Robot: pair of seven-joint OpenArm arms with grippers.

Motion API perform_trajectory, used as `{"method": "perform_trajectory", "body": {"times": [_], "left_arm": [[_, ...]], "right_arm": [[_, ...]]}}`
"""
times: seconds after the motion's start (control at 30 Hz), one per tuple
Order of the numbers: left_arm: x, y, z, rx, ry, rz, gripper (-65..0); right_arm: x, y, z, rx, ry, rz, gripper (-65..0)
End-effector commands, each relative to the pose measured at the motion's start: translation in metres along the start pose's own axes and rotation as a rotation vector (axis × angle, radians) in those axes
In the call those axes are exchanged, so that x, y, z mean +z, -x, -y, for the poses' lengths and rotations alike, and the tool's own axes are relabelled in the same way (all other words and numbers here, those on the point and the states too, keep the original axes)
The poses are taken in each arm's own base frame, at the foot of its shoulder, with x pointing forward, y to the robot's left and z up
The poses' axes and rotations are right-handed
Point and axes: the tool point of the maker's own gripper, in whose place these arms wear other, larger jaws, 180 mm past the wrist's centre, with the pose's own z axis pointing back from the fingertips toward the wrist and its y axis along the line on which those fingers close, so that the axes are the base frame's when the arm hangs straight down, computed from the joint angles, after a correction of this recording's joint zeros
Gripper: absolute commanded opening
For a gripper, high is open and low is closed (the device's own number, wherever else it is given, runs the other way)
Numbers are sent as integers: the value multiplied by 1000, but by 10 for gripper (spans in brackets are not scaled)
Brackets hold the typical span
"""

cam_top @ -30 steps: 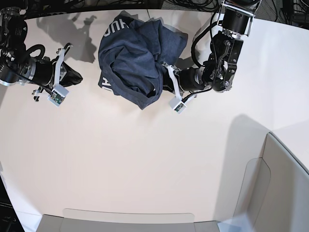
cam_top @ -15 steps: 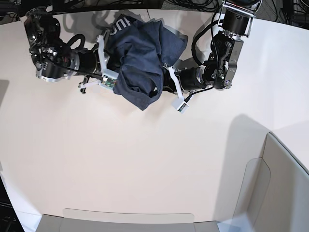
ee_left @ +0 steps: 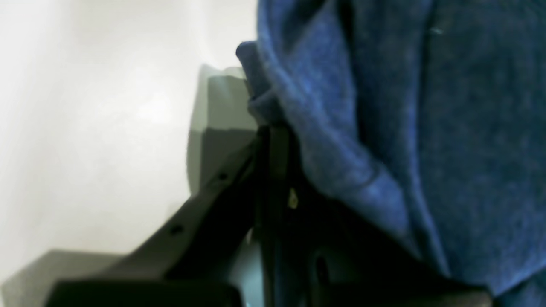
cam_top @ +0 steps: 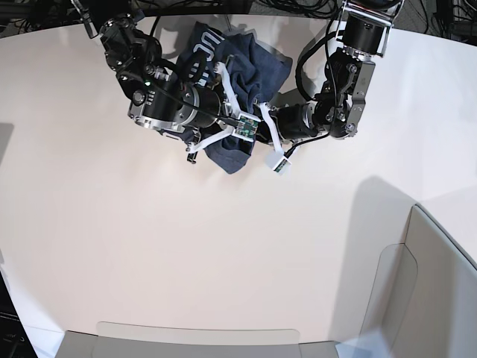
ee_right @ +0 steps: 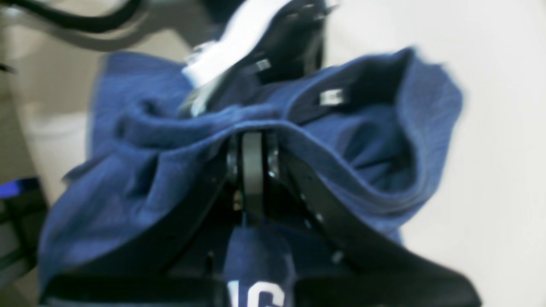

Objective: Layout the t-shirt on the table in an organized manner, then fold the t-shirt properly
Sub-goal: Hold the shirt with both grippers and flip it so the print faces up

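The dark blue-grey t-shirt [cam_top: 246,71] lies bunched at the far middle of the off-white table [cam_top: 186,246], with white lettering near its top edge. My right gripper [cam_top: 250,112] reaches in from the left. In the right wrist view it [ee_right: 252,145] is shut and empty over a raised fold of the t-shirt [ee_right: 375,128]. My left gripper [cam_top: 257,134] comes in from the right. In the left wrist view it [ee_left: 271,128] is shut on a hem of the t-shirt [ee_left: 426,128]. The two grippers are close together in the base view.
Pale grey panels stand at the right front [cam_top: 425,283] and along the front edge [cam_top: 194,339]. Dark cables [cam_top: 298,7] lie beyond the table's far edge. The left arm's white bracket [ee_right: 239,47] shows just across the shirt from my right gripper.
My right arm has swung from the table's left side to the shirt. The shirt is pulled into a tighter bunch. The left gripper has kept its hold.
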Motion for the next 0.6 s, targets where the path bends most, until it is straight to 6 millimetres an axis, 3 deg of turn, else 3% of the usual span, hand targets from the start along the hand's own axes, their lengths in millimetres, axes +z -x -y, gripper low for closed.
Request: {"method": "perform_trajectory", "body": {"times": [0.0,0.23,0.33,0.43,0.57], "left_arm": [[9,64,-33,-26,-173,-289,-650],[14,39,-26,-85,-173,-232,-645],[18,30,-27,-94,-182,-212,-594],[36,11,-38,-79,-228,-159,-517],[66,-20,-51,-76,-297,-76,-470]], "right_arm": [[3,-18,2,19,9,53,-650],[1,-35,-4,25,5,93,-650],[2,-35,-3,25,7,94,-650],[2,-36,-3,26,7,96,-650],[3,-40,-4,28,9,109,-650]]}}
